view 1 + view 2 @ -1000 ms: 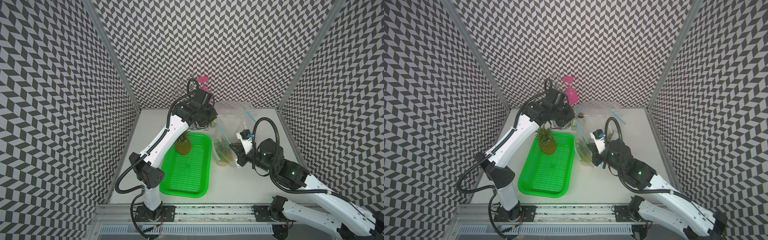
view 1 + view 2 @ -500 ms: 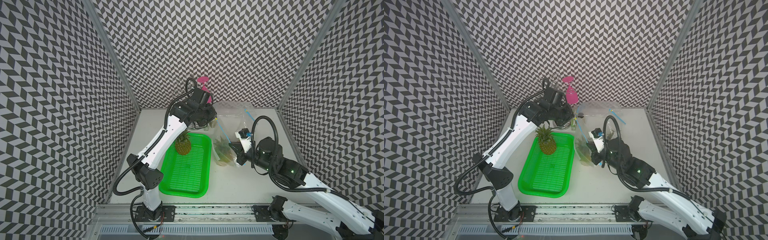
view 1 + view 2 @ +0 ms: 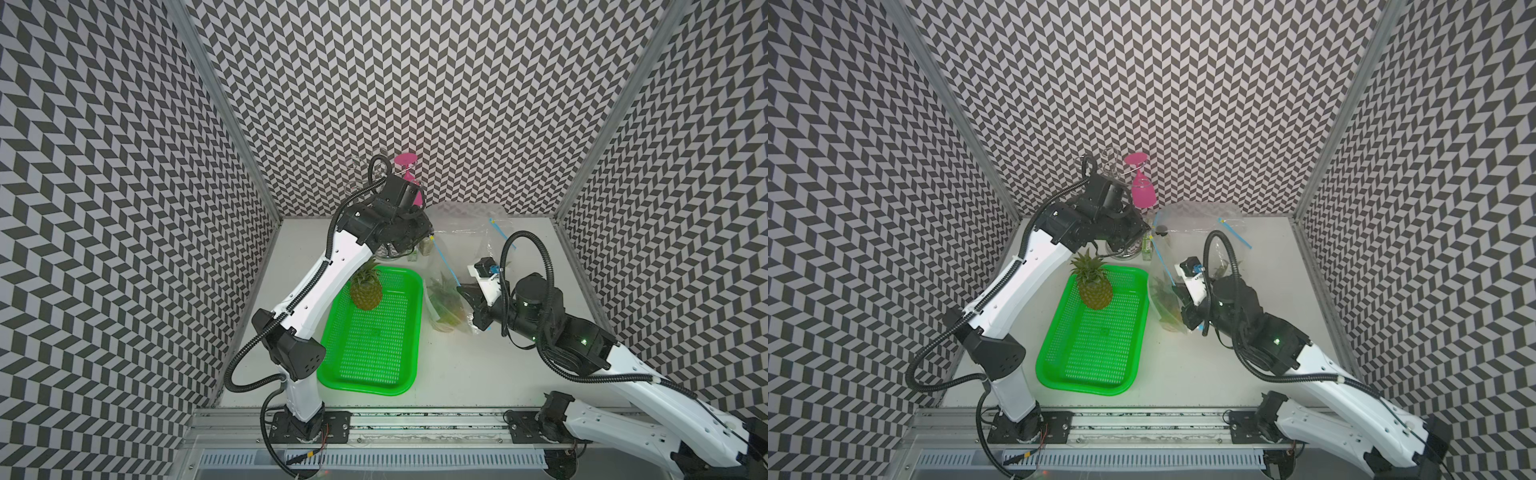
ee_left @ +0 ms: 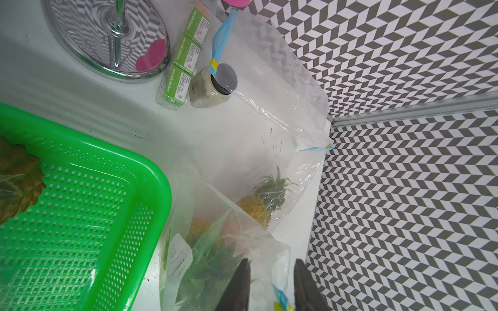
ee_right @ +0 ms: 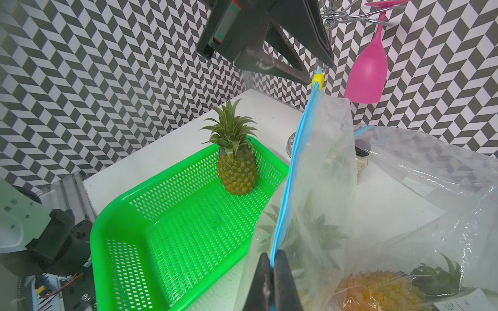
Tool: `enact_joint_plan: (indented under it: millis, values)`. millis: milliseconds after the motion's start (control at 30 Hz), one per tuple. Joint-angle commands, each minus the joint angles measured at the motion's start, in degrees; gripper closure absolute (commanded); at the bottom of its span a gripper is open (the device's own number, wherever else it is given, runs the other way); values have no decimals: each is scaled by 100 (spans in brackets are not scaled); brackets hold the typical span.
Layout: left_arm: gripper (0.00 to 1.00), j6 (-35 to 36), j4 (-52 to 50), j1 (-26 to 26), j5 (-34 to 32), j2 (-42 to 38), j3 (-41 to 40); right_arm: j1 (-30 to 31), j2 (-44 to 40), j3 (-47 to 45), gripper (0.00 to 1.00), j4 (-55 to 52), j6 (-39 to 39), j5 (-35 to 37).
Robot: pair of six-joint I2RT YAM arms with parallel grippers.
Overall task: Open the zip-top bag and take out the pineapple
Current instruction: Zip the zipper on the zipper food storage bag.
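Left gripper (image 4: 272, 261): fingers (image 4: 237, 285) apart, yellow slider (image 5: 318, 78) of the blue zip strip (image 5: 293, 172) between them; contact not discernible.
Right gripper (image 5: 272, 254): fingers (image 5: 284, 280) pressed together, clamped on the strip's other end.
Zip-top bag (image 5: 323, 175): clear, its strip stretched taut between both grippers.
Pineapple (image 3: 445, 301): inside that bag.
Second pineapple (image 5: 237, 172): upright in green basket (image 3: 361, 386), beside the bag.

A clear zip-top bag's (image 5: 328, 175) blue zip strip (image 5: 293, 172) is pinched in the right gripper (image 5: 272, 280). A pineapple (image 5: 237, 172) is stood upright in a green basket (image 5: 175, 242); a bagged pineapple (image 5: 377, 292) is seen.
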Motion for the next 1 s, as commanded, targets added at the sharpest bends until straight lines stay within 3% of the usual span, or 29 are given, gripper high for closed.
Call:
enact_joint_plan:
  millis: [0, 300, 433, 600, 900, 967]
  values:
    - [77, 33, 53, -14, 42, 102, 174, 33, -106, 107, 100, 207, -40, 38]
    - [77, 35, 138, -49, 141, 212, 178, 43, -117, 107, 100, 204, -29, 51]
    - [91, 17, 135, -76, 153, 223, 180, 40, -133, 98, 100, 218, 1, 49]
    - [100, 37, 116, -76, 62, 169, 178, 40, -156, 80, 100, 225, 1, 102]
    - [100, -53, 55, -83, 127, 52, 162, 40, -196, 101, 100, 223, -182, 340]
    - [100, -121, 46, -80, 150, -33, 114, 57, -151, 199, 90, 240, -379, 422]
